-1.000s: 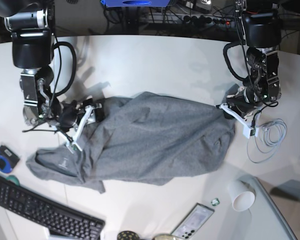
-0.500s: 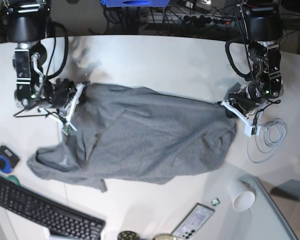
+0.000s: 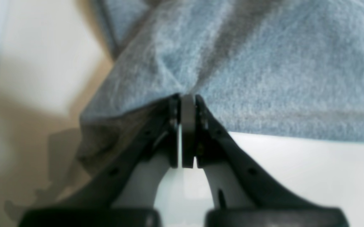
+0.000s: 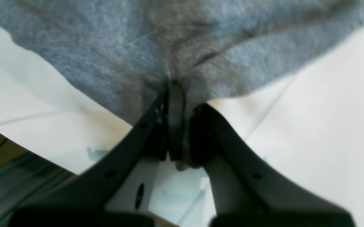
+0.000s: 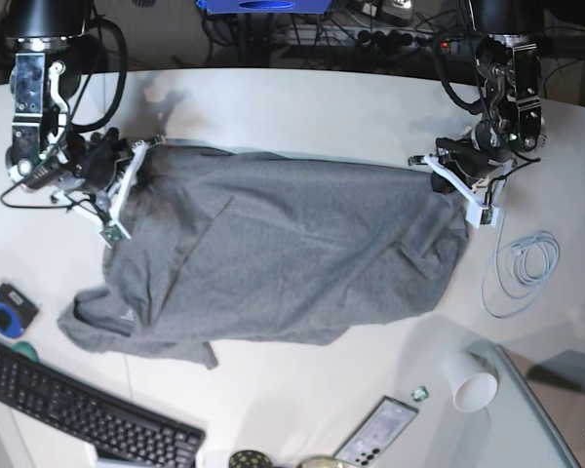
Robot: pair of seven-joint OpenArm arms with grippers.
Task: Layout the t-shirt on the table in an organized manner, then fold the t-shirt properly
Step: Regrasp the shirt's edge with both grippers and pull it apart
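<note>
On the table (image 5: 302, 107), spread wide but not yet flat: the t-shirt (image 5: 283, 258), stretched between the two arms along its far edge. Pinched at the far corner on the base view's right by the left gripper (image 5: 431, 163), jaws clamped tight on a fold of grey cloth (image 3: 232, 63). Pinched likewise at the opposite far corner by the right gripper (image 5: 138, 156), jaws closed on fabric (image 4: 175, 63). Pulled fairly taut across the far hem; near edge left rumpled, with a bunched, doubled-over part at the near corner on that view's left, by the keyboard (image 5: 78, 414). Judged as mid-layout: smoothing and squaring unfinished, sleeves not sorted out, no fold begun. All folding left to do.
</note>
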